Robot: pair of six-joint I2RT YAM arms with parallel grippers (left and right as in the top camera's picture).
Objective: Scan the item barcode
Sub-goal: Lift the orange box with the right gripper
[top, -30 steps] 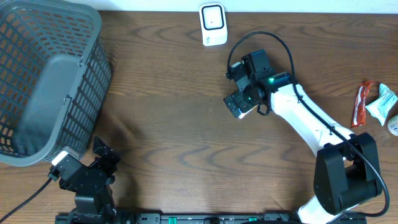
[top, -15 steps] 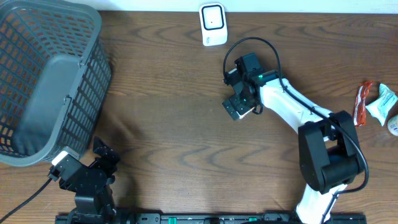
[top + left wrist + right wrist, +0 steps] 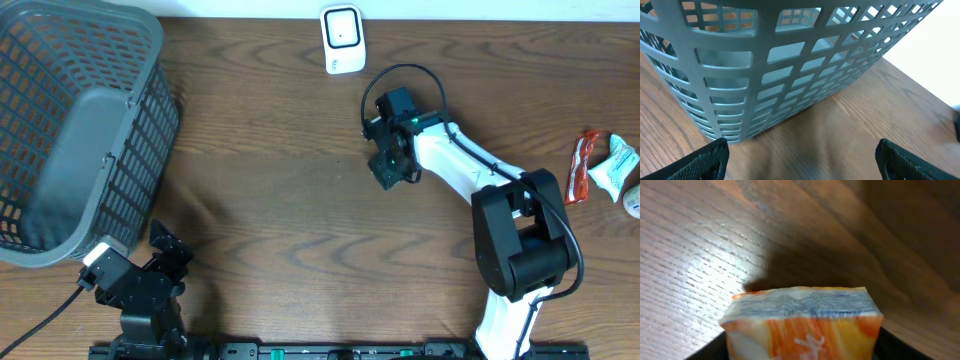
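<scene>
Overhead, the right arm (image 3: 470,170) stretches from its base across the table (image 3: 280,200) toward the scanner (image 3: 342,38), with the right gripper (image 3: 390,165) pointing down and covering the item. The left arm (image 3: 140,290) sits folded at the near edge beside the basket (image 3: 150,120).

From the left wrist, the left gripper (image 3: 802,150) is spread wide before the basket wall.

From the right wrist, an orange-and-white packet (image 3: 800,325) fills the gap between the jaws, which press on both its sides just above the wood.

Wood table (image 3: 270,200): grey basket (image 3: 140,140), white scanner (image 3: 342,40), probably snack packets (image 3: 580,165).
</scene>
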